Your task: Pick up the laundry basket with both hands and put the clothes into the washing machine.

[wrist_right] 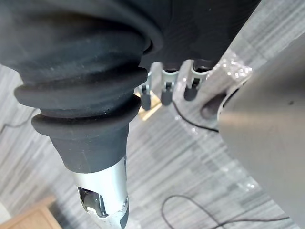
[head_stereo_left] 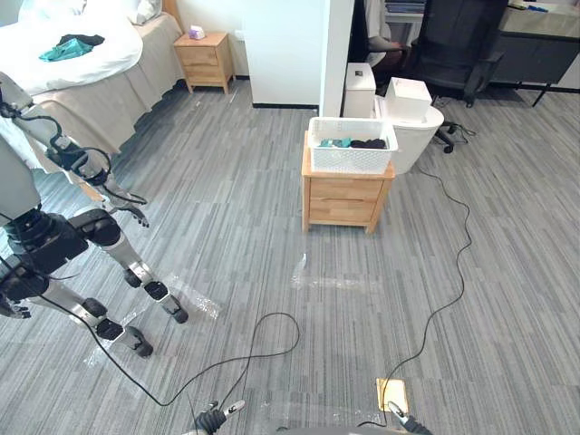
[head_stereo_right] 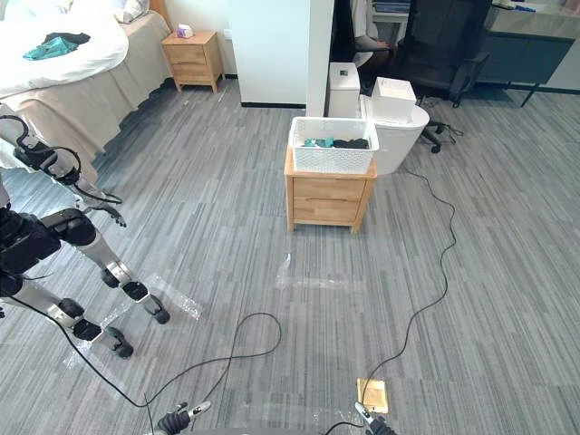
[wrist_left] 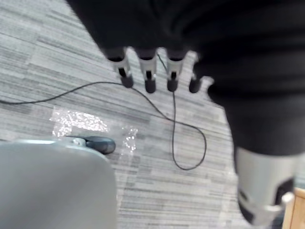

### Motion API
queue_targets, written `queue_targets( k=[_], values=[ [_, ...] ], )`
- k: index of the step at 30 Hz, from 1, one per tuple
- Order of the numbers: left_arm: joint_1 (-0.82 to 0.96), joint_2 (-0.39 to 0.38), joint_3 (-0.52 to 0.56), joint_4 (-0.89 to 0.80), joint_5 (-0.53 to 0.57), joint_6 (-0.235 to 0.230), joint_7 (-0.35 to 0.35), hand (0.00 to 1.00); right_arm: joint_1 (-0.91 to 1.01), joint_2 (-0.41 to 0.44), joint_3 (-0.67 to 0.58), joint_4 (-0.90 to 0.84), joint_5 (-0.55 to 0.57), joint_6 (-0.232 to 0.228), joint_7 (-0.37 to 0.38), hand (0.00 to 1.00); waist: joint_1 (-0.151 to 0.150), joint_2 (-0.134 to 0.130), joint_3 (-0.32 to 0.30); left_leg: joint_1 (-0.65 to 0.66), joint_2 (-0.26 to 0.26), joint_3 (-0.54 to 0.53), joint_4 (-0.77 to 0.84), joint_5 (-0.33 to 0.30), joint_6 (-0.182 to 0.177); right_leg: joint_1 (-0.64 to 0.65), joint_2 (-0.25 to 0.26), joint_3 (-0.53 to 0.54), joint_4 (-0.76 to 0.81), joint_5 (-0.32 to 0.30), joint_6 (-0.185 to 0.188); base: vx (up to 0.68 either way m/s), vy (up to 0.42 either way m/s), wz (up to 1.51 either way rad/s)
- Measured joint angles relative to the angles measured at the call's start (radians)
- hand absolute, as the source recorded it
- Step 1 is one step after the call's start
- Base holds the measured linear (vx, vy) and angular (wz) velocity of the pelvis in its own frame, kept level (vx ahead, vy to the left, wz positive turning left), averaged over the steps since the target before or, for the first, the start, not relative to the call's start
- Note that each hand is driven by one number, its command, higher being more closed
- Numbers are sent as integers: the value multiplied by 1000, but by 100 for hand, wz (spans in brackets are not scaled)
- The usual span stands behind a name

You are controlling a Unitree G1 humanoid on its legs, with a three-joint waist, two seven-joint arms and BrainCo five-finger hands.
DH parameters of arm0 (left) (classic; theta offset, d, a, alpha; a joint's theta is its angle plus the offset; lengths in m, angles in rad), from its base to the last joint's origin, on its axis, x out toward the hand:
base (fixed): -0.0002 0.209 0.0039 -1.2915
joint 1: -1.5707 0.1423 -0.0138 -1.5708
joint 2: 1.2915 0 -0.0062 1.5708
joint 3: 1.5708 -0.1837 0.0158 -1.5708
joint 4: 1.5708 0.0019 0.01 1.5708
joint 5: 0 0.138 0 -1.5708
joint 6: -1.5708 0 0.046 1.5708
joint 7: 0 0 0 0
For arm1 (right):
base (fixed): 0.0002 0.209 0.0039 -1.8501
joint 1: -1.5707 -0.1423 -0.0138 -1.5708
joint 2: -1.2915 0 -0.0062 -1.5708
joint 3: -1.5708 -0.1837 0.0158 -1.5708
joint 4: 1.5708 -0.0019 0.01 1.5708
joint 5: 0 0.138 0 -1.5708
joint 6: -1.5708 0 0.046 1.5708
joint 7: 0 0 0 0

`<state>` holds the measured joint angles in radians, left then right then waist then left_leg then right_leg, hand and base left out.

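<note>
A white lattice laundry basket (head_stereo_left: pixel 352 159) stands on a small wooden drawer cabinet (head_stereo_left: pixel 344 201) in the middle of the room, a few steps ahead of me. Teal and dark clothes (head_stereo_left: pixel 353 143) lie inside it. Just behind the cabinet to the right is a white rounded machine (head_stereo_left: pixel 422 138) with a white box on top. My left hand (head_stereo_left: pixel 217 418) and right hand (head_stereo_left: pixel 402 420) hang low at the near edge, far from the basket. In the wrist views the left fingers (wrist_left: pixel 148 76) and right fingers (wrist_right: pixel 165 90) point straight down at the floor and hold nothing.
Another humanoid robot (head_stereo_left: pixel 63 245) stands on the floor at the left, beside a bed (head_stereo_left: pixel 82 72) with clothes on it. A wooden nightstand (head_stereo_left: pixel 207 59), a white pillar (head_stereo_left: pixel 288 50) and an office chair (head_stereo_left: pixel 453 45) line the back. A yellow floor plate (head_stereo_left: pixel 392 393) lies near my right hand.
</note>
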<state>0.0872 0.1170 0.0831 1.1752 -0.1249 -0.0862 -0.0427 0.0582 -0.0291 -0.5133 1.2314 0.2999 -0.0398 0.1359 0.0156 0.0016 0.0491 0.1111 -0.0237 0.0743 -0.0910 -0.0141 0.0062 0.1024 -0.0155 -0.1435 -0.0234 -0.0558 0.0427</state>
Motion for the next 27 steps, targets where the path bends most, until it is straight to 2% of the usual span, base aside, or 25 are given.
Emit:
queue_targets(
  k=[8, 27],
  values=[
    [-5, 6, -3, 1, 0, -2, -1, 0, -2, 2, 0, 2, 0, 0, 0, 0, 0, -9, 8, 0, -6, -2, 0, 0, 0, 1, -6, -17, 0, 0, 0, 0, 0, 0],
    [-5, 6, -4, 4, 0, -8, -1, 0, -2, 2, -2, 3, -1, 0, 3, 0, 0, -9, 8, 0, -7, -2, 0, 0, 0, 1, -7, -19, -1, 0, 0, -7, -2, 0]
  ],
)
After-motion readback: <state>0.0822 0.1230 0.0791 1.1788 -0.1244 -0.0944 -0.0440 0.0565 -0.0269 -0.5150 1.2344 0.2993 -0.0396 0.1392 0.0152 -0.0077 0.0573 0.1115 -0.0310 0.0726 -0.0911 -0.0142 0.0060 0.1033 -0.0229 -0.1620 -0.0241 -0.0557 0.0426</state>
